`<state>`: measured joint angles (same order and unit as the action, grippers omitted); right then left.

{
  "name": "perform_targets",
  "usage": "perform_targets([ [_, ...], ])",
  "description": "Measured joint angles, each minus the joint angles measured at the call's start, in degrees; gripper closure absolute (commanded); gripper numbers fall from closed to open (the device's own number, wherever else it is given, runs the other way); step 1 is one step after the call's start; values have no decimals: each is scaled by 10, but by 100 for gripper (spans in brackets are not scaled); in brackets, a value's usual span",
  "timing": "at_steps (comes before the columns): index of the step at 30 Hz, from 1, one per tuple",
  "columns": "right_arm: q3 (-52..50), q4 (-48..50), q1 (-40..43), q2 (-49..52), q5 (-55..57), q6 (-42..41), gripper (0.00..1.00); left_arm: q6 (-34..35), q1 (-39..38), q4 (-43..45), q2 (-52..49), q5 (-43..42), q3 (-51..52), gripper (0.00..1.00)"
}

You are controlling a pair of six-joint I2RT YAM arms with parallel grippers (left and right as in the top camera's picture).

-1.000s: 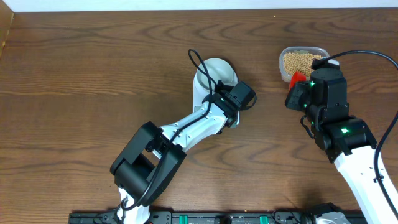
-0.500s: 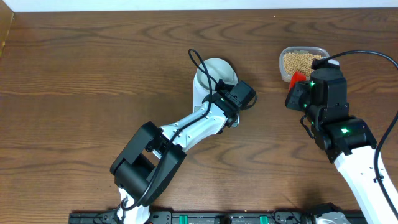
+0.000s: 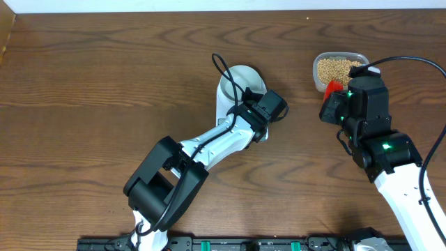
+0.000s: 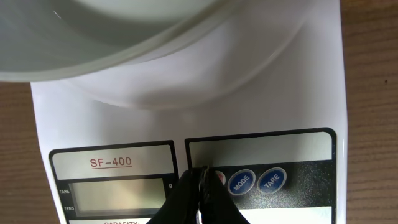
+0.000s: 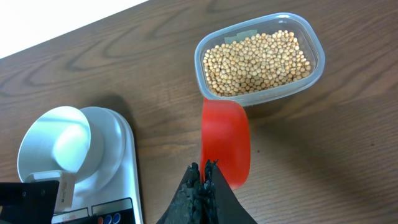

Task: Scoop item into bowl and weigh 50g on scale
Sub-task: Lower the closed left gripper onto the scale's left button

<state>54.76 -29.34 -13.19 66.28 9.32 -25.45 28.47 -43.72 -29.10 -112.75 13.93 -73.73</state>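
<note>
Bowl (image 5: pixel 55 146) sits empty on scale (image 4: pixel 298 93). Left gripper (image 4: pixel 200 180), fingers pressed together, is at a scale button (image 4: pixel 220 179). Right gripper (image 5: pixel 202 177) pinches red scoop (image 5: pixel 225 143) beside tub (image 5: pixel 314 71); beans (image 5: pixel 258 59) unscooped.

I read desk (image 3: pixel 104 70) as dark wood, grain visible, low satin sheen. At 12 o'clock, scale (image 4: pixel 311 93): smooth white plastic, glossy, black printed panel. On it, bowl (image 4: pixel 93 37): pale, smooth, glossy; ceramic or plastic, can't tell. At 1 o'clock, tub (image 5: pixel 314 68): clear thin plastic, shiny rim. Inside, beans (image 5: pixel 258 59): tan, smooth-skinned, matt. Red scoop (image 5: pixel 225 140): smooth plastic, semi-gloss. Fingers of left gripper (image 4: pixel 200 186) and right gripper (image 5: pixel 202 177): black, matt.
</note>
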Motion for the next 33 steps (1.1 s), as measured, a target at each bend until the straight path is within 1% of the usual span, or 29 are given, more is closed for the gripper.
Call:
perform_targets([
  [33, 0, 0, 0, 0, 0, 0, 99, -1, -7, -6, 0, 2, 0, 93],
])
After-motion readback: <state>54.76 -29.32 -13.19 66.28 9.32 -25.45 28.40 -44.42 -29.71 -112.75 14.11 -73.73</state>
